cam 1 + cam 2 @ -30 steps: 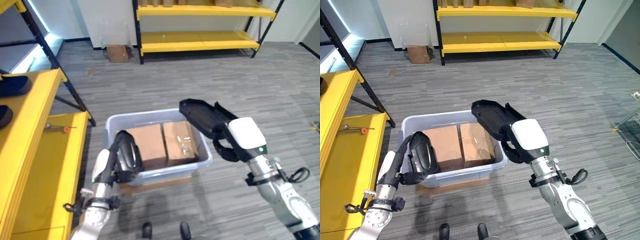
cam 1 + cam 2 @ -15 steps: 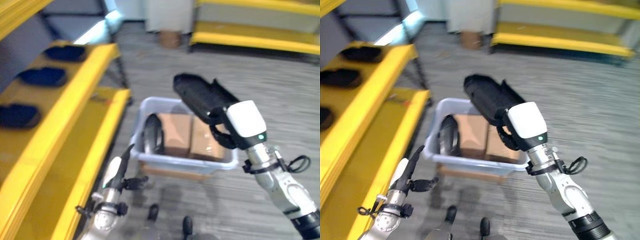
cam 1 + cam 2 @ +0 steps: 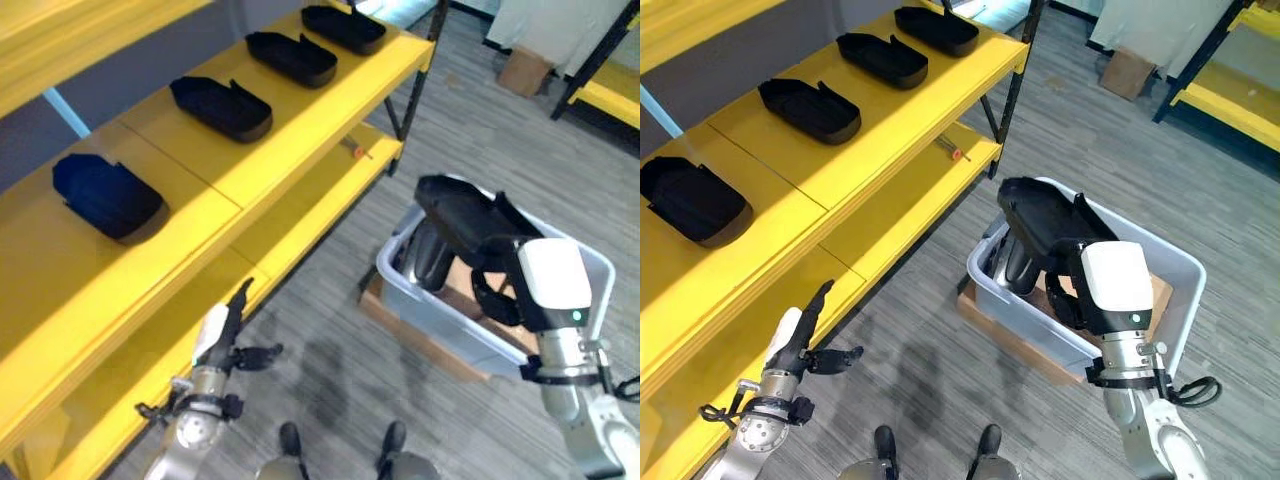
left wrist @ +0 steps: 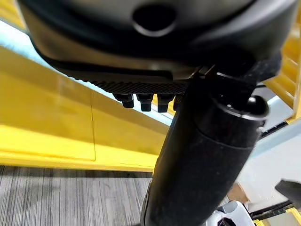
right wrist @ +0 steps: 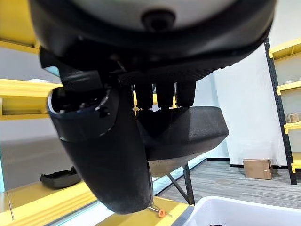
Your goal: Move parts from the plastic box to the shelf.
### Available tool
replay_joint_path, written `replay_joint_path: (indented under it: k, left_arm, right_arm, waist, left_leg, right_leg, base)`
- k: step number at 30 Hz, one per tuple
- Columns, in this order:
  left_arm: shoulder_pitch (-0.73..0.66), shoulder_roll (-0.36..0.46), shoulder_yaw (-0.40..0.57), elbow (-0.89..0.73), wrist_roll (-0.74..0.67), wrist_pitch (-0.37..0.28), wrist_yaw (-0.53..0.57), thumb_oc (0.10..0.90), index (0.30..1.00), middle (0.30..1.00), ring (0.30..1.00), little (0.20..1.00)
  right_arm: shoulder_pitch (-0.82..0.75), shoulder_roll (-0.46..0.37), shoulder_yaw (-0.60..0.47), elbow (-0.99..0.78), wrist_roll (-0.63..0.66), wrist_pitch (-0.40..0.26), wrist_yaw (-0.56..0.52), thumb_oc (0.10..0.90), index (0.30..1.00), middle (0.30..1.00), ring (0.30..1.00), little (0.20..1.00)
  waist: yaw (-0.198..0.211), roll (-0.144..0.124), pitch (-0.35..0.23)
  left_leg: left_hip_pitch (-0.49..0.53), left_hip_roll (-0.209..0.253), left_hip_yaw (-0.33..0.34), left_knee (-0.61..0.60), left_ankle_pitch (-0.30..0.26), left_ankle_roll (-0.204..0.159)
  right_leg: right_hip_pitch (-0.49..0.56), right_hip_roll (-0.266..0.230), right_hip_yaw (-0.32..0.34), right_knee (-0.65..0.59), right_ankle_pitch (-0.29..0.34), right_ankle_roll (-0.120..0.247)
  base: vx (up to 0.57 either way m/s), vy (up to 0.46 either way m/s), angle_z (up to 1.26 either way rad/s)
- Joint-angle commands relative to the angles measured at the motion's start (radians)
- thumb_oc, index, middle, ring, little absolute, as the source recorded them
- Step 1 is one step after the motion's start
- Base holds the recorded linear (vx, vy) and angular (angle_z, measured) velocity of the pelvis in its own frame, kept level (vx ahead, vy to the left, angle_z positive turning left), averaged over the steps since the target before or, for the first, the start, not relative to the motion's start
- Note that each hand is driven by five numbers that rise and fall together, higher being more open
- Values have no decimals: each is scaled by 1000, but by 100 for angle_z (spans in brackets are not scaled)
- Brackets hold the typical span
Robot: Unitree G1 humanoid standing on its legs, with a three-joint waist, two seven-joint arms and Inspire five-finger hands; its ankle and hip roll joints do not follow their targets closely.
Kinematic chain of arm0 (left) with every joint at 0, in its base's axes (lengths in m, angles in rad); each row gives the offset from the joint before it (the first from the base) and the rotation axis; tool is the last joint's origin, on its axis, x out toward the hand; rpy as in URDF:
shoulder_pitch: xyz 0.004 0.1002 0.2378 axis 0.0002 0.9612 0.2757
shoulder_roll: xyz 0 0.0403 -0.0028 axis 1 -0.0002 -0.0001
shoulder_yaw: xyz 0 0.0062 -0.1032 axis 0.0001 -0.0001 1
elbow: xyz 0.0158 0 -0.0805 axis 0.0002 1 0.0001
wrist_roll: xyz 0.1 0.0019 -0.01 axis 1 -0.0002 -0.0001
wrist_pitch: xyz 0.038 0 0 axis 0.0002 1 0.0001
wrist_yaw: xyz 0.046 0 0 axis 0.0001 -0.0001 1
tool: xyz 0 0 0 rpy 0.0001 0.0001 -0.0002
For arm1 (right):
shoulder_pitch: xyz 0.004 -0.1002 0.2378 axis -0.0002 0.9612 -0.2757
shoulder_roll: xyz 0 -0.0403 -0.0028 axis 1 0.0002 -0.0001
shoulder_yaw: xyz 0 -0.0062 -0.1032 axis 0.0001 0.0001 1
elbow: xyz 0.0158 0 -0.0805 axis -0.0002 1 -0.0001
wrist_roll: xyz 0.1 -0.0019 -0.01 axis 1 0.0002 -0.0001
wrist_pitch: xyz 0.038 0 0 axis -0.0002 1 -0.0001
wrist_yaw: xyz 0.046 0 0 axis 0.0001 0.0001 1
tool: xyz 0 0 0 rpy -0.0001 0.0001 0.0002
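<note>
Gripping black part (image 3: 1040, 222), right hand (image 3: 1072, 290) curls round it above plastic box (image 3: 1180, 270) — left hand (image 3: 805, 325) spread.

The left hand (image 3: 222, 330) is small and dark, with a white cover on its back. The left arm (image 3: 193, 428) is silver-grey with a black ring at the wrist. The right hand (image 3: 520, 285) is dark too, with a big white cover that has a tiny green light (image 3: 577, 316). The right arm (image 3: 578, 400) is silver-grey with black bands. Up close, the right thumb (image 5: 104, 150) is fat, round and black.
</note>
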Motion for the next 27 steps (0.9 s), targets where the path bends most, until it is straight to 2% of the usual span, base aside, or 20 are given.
replay_joint_path:
  k: [1,9,10,14,17,23,25,26,27]
  left_arm:
    - [-6,-5,68,-72,27,-97,34,900,1000,1000,1000,1000]
    - [51,7,131,-111,49,-90,42,900,1000,1000,1000,1000]
    - [57,5,138,-116,51,-89,46,900,1000,1000,1000,1000]
    - [68,4,150,-117,56,-84,54,900,1000,1000,1000,1000]
    - [80,3,164,-128,61,-82,63,900,1000,1000,1000,1000]
    - [75,13,170,-135,69,-78,70,900,1000,1000,1000,1000]
    - [76,13,170,-135,69,-78,70,900,1000,1000,1000,1000]
    - [62,21,167,-131,66,-78,79,900,1000,1000,1000,1000]
    - [61,20,170,-130,66,-79,79,900,1000,1000,1000,1000]
  right_arm:
    - [-132,-100,-86,-123,8,-23,-92,400,300,300,300,300]
    - [-166,-101,-53,-155,-13,-28,-50,400,300,300,300,300]
    - [-171,-100,-47,-159,-15,-28,-45,400,300,300,300,300]
    - [-189,-97,-31,-160,-19,-28,-34,400,300,300,300,300]
    - [-211,-97,-13,-168,-28,-29,-24,400,300,300,300,300]
    - [-293,-103,46,-161,-32,-29,-4,400,300,300,300,300]
    - [-294,-103,47,-160,-32,-29,-5,400,300,300,300,300]
    - [-361,-101,97,-140,-27,-24,10,400,300,300,300,300]
    - [-370,-100,103,-134,-27,-24,8,400,300,300,300,300]
  waist:
    - [2,22,-142]
    - [44,-15,-151]
    - [48,-21,-146]
    - [58,-32,-150]
    - [75,-48,-143]
    - [97,-76,-162]
    - [97,-77,-162]
    - [118,-89,-165]
    - [115,-90,-164]
  left_leg:
    - [-12,108,-6,10,-10,-46]
    - [-25,64,-12,0,-29,-24]
    - [-36,57,4,3,-15,-16]
    - [-35,43,-22,-4,-35,-10]
    - [-45,26,-15,-4,-28,8]
    - [-38,-12,-33,-47,-28,29]
    - [-38,-12,-33,-47,-28,29]
    - [-44,-28,-43,-41,-38,38]
    - [-46,-29,-42,-38,-40,39]
  right_leg:
    - [-4,37,43,45,-138,69]
    - [1,16,31,-7,-93,99]
    - [-7,9,11,-7,-76,96]
    - [-6,4,29,-10,-78,111]
    - [-12,-11,5,-9,-53,114]
    - [-11,-32,-4,-25,-13,138]
    - [-11,-32,-4,-25,-13,138]
    - [-12,-42,0,-35,11,149]
    - [-13,-43,1,-36,13,149]
  base:
    - [89,149,-19]
    - [50,92,-2]
    - [22,73,3]
    - [11,64,6]
    - [-24,98,11]
    - [-13,104,10]
    - [6,65,16]
    - [7,99,13]
    - [9,172,4]
